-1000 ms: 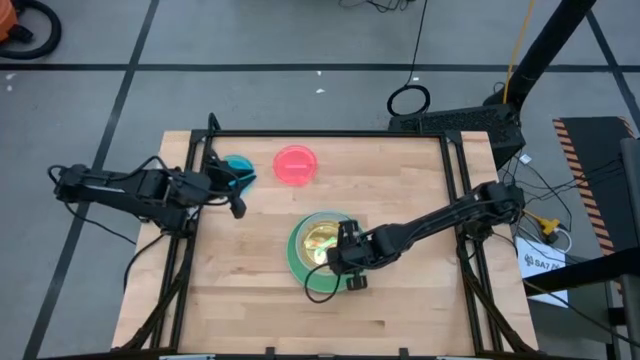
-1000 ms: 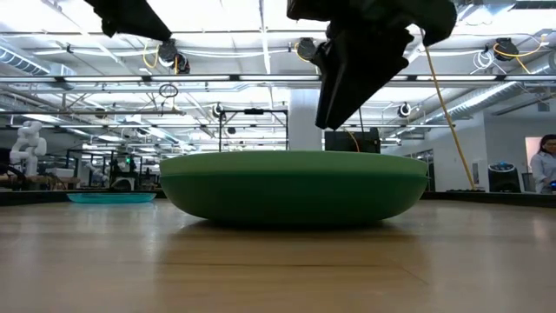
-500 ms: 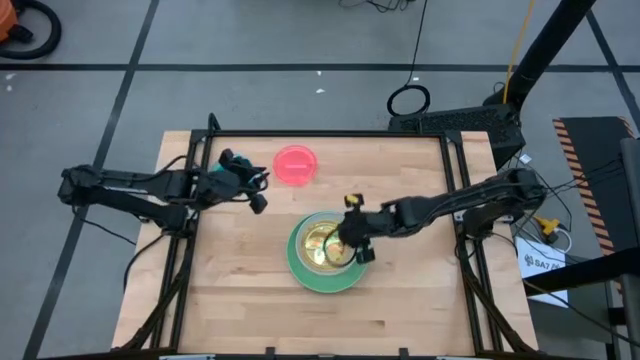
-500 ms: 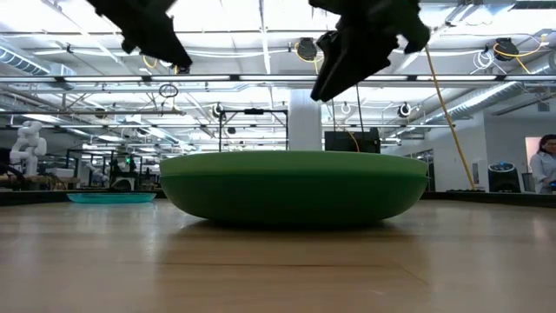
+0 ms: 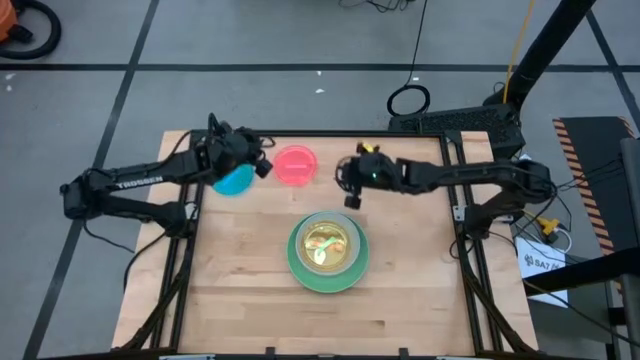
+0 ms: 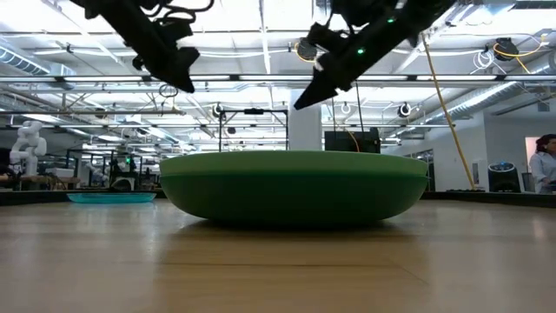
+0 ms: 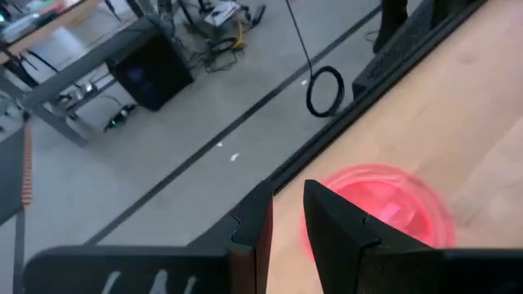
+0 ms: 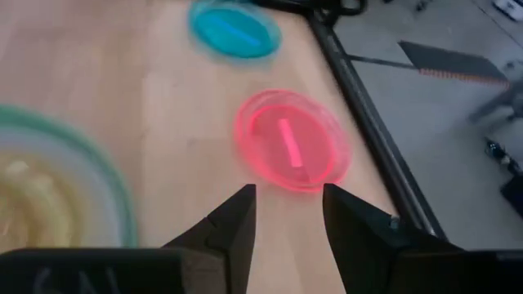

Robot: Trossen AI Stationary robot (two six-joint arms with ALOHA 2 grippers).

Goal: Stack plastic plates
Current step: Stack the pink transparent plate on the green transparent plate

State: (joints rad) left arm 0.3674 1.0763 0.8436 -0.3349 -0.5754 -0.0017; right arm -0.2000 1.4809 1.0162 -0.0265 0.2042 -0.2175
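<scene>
A stack of plates (image 5: 328,250) sits mid-table: a dark green plate (image 5: 298,272) at the bottom, lighter plates inside it and a yellowish one (image 5: 325,243) on top. A pink-red plate (image 5: 295,165) and a translucent blue plate (image 5: 234,181) lie flat near the far edge. My right gripper (image 5: 348,190) is open and empty, in the air between the stack and the pink-red plate (image 8: 292,143). My left gripper (image 5: 262,165) hovers between the blue and pink-red plates, its fingers (image 7: 335,233) a narrow gap apart and empty.
Black frame rails (image 5: 330,135) run along the table's far and side edges. Bare wood lies to the stack's left, right and near sides. In the low view the dark green plate (image 6: 294,187) fills the middle and the blue plate (image 6: 111,197) lies far left.
My right gripper has risen from the near side of the stack and gone toward the table's far edge, ending beside the pink-red plate. My left gripper has gone toward the far edge and a little right, off the blue plate toward the pink-red one. The plates have stayed put.
</scene>
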